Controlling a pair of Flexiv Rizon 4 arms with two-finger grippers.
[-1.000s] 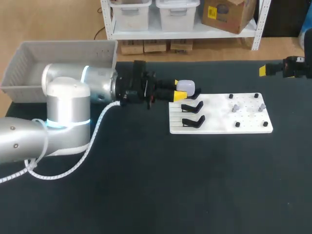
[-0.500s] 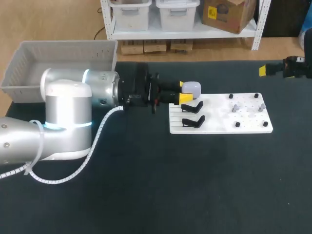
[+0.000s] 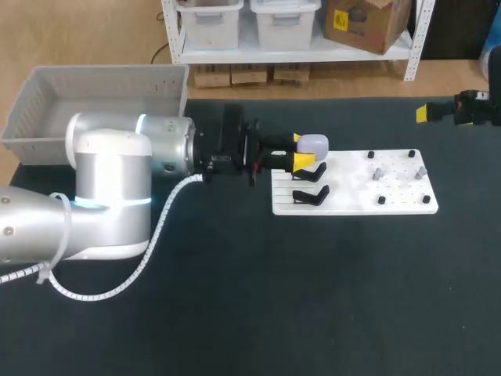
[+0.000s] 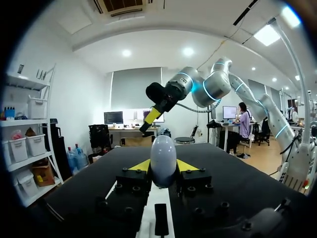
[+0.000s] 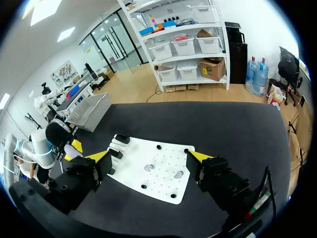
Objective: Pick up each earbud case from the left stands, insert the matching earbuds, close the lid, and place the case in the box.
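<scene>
A pale lavender earbud case (image 3: 312,143) is held between the yellow fingertips of my left gripper (image 3: 302,157), above the far left corner of the white board (image 3: 352,196). In the left wrist view the case (image 4: 163,158) stands upright, pinched from both sides by the gripper (image 4: 163,169). Two black stands (image 3: 308,171) (image 3: 310,194) on the board's left part are bare. Two small grey earbuds (image 3: 378,172) (image 3: 420,170) lie on its right part. My right gripper (image 5: 150,156) hangs open, high over the table's far right, and is also seen as the right gripper (image 3: 442,112).
A grey bin (image 3: 47,98) stands at the table's far left corner, behind my left arm. Several black pegs (image 3: 381,200) stick up from the board's right half. The dark tabletop (image 3: 313,298) lies bare in front of the board.
My left gripper has carried the case a short way to the right, over the board's left edge. The right arm has stayed where it was.
</scene>
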